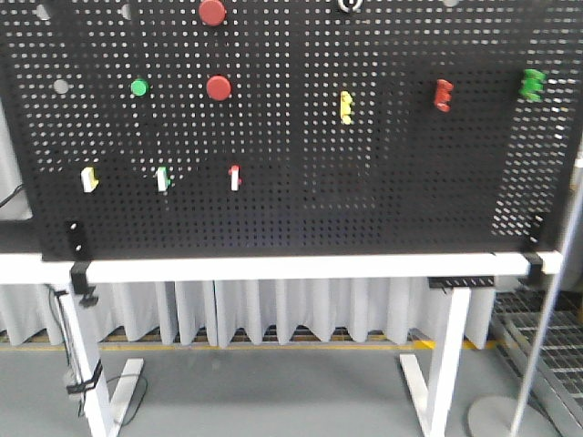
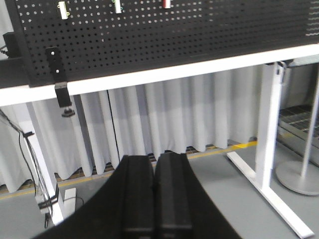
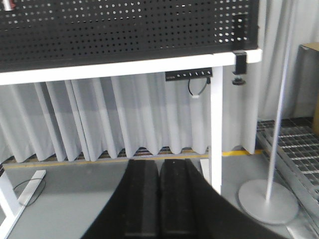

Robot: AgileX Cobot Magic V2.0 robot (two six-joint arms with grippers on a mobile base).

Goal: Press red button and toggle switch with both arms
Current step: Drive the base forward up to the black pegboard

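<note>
Two red buttons sit on the black pegboard in the front view, one at the top edge and one lower. The toggle switch, small, black with a silvery ring, is cut off by the top edge. Neither arm shows in the front view. My left gripper is shut and empty, low in front of the table, below its white edge. My right gripper is shut and empty, also low, below the table's right end.
The pegboard also carries a green button, a knobbly yellow piece, red and green knobbly pieces, and small white tabs. White table legs, a grey stand with round base and curtains are below.
</note>
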